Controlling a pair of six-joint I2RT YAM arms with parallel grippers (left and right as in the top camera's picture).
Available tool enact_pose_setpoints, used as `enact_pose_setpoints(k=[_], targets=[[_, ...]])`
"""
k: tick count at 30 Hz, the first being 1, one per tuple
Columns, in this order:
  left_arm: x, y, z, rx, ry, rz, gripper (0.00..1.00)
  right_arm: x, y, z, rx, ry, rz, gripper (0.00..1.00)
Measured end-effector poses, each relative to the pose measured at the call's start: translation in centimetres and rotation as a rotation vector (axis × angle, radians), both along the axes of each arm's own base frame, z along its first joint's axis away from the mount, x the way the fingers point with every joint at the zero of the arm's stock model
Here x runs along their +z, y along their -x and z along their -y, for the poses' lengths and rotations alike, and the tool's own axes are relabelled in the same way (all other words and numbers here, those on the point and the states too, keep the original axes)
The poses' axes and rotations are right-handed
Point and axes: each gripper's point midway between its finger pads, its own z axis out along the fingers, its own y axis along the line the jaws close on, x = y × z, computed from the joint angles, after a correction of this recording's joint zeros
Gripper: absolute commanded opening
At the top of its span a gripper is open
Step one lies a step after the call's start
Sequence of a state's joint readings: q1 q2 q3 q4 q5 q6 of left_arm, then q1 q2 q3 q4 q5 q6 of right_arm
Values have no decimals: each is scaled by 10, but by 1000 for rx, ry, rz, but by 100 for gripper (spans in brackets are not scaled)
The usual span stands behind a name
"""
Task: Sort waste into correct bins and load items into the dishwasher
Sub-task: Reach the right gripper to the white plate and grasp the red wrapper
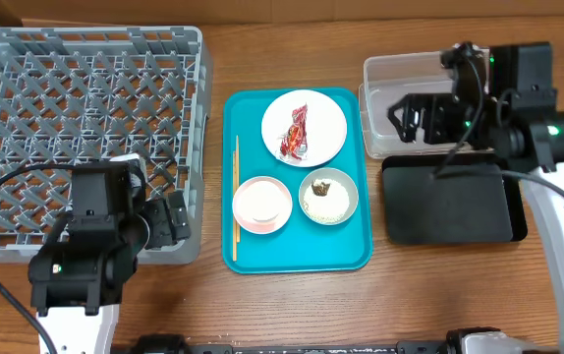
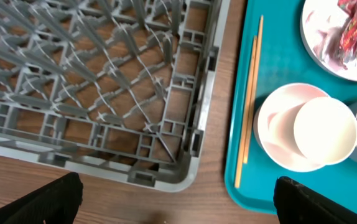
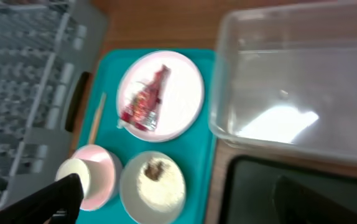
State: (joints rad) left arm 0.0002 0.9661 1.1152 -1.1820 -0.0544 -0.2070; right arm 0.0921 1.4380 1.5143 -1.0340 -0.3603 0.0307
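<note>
A teal tray [image 1: 253, 251] holds a white plate [image 1: 323, 126] with a red wrapper [image 1: 296, 133], a pink bowl [image 1: 250, 214] with a white cup [image 1: 261, 201] in it, a white bowl with food scraps [image 1: 327, 195], and a pair of chopsticks [image 1: 236, 197]. My left gripper [image 1: 171, 222] is open and empty over the near right corner of the grey dish rack [image 1: 85, 108]. In the left wrist view bare wood shows between the rack [image 2: 185, 168] and the tray [image 2: 241, 183]. My right gripper [image 1: 403, 118] is open and empty over the clear bin [image 1: 400, 69].
A black bin [image 1: 449, 202] stands right of the tray, below the clear bin. The right wrist view shows the plate [image 3: 185, 93], the scraps bowl [image 3: 153, 180], the clear bin [image 3: 290, 81] and the black bin [image 3: 290, 193]. Bare wood lies along the front edge.
</note>
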Motion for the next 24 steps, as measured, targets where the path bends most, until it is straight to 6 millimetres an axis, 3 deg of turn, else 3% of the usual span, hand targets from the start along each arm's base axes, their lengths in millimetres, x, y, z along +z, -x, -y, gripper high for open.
enact_pose_setpoints(k=[2,7,13,16,17,22,24], targets=[[-1,0,0,3,3,-5,100,-1,-9,-13,37,-23,19,89],[8,7,-13,73,2,-13,100,-4,-20,-59,118,4,74,89],[26,7,-38,188,-2,33,100,-21,-36,-133,214,51,163,90],[25,8,-39,194,-2,28,100,-50,-46,-159,217,68,133,90],[25,9,-39,194,-1,26,100,-68,-49,-166,203,81,102,89],[24,10,-38,195,-1,18,100,-142,-65,-177,130,128,-23,81],[24,10,-38,194,0,16,100,-162,-70,-180,108,133,-47,81]])
